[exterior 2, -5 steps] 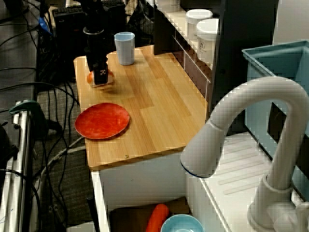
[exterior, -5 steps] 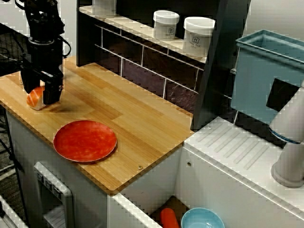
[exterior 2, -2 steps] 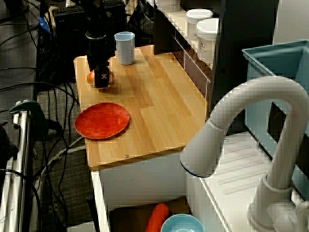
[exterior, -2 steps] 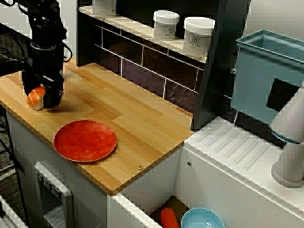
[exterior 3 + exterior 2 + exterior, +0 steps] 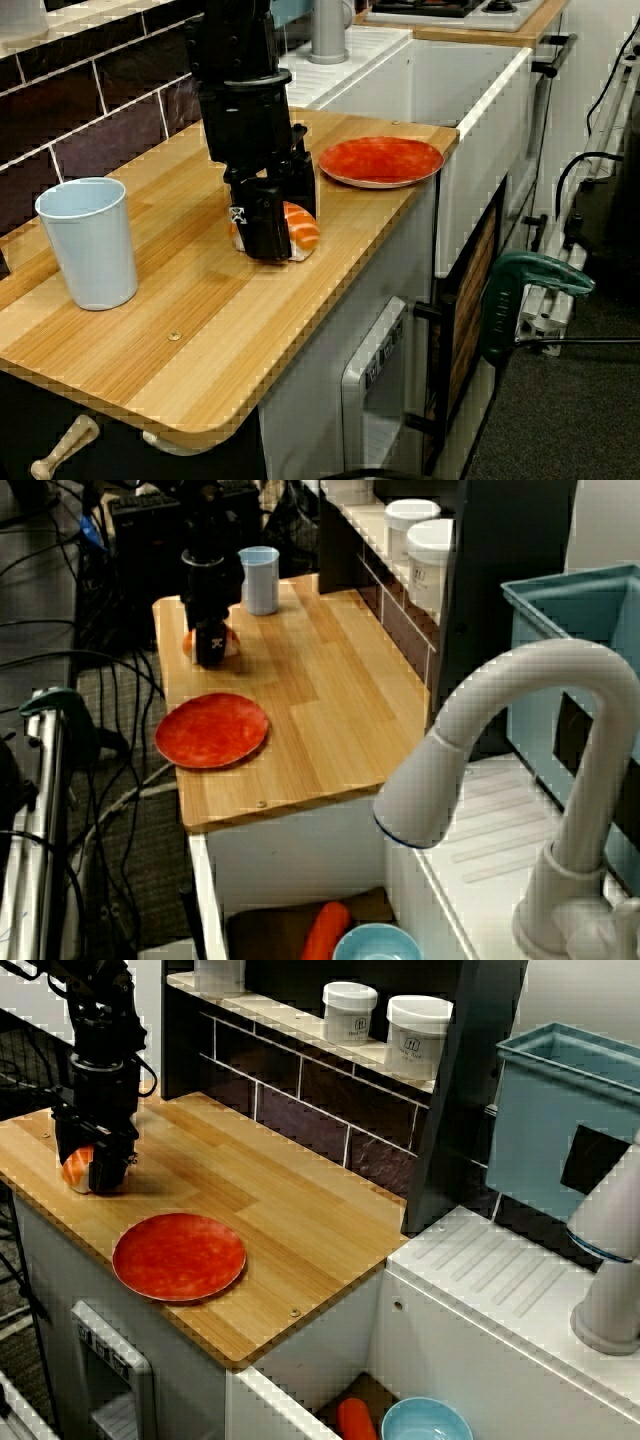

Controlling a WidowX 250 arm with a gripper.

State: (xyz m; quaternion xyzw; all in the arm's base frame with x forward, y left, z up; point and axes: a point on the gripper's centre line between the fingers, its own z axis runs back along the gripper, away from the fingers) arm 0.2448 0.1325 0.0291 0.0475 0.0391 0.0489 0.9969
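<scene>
Although the gripper (image 5: 283, 228) stands low over the sushi (image 5: 305, 230), with one finger (image 5: 262, 225) on either side of it, it cannot be told whether the pads are pressed against it or held just clear.

The sushi lies on the wooden counter (image 5: 200, 300), left of centre in the low view and at the far left of the high view (image 5: 75, 1168), well apart from the red plate (image 5: 179, 1256) and the blue cup (image 5: 89, 243).

It is judged to be small and light, probably a moulded toy. The white base looks firm, while the glossy orange top may be slippery. A hold across the two long sides, low on the base, would likely be the most secure.

Much of the sushi is covered by the near finger in the low view, and orange is seen on both sides of a finger in the view past the faucet (image 5: 188, 640). The contact faces are hidden in every view. An orange object (image 5: 355, 1420) beside the blue bowl (image 5: 425, 1422) is cut off at the bottom edge, and the labels on the jars (image 5: 418, 1035) are too small to be read.
</scene>
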